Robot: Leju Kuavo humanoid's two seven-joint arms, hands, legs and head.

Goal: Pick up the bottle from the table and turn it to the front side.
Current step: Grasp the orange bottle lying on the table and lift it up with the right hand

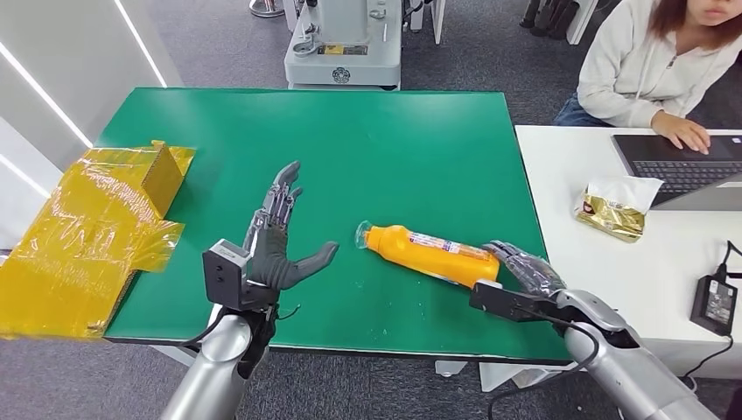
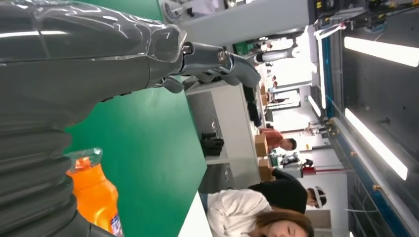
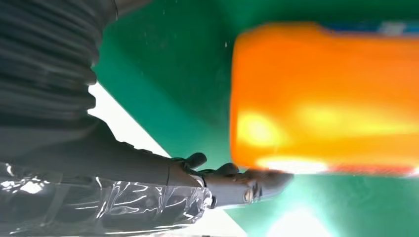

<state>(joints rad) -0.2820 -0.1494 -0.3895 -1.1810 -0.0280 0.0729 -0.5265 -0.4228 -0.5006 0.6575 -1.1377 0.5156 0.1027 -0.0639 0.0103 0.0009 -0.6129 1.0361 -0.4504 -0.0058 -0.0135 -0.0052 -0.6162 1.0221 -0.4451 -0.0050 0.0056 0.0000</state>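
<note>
Green table [image 1: 367, 131]: takes up most of the head view; crumpled yellow wrap [image 1: 87, 232] is draped over its left edge.

Bottle [image 1: 430, 254]: orange, lying on its side near the front edge of the table, right of centre. The clear cap end is pointed toward the left hand, the base toward the right hand. A label strip is seen along the upper side. It is judged full of liquid, so fairly heavy for its size; the smooth plastic wall is likely slippery and somewhat yielding, and the round body is apt to roll. The best hold is judged to be around the wide body near the base, not the narrow neck.

Right hand [image 1: 525, 267]: at the bottle's base, fingers apart, nothing gripped. One fingertip [image 3: 267, 180] is seen at the base edge; contact cannot be confirmed.

Left hand [image 1: 278, 236]: held above the table, fingers spread wide, nothing held, the thumb a small gap from the bottle's cap end.
</note>
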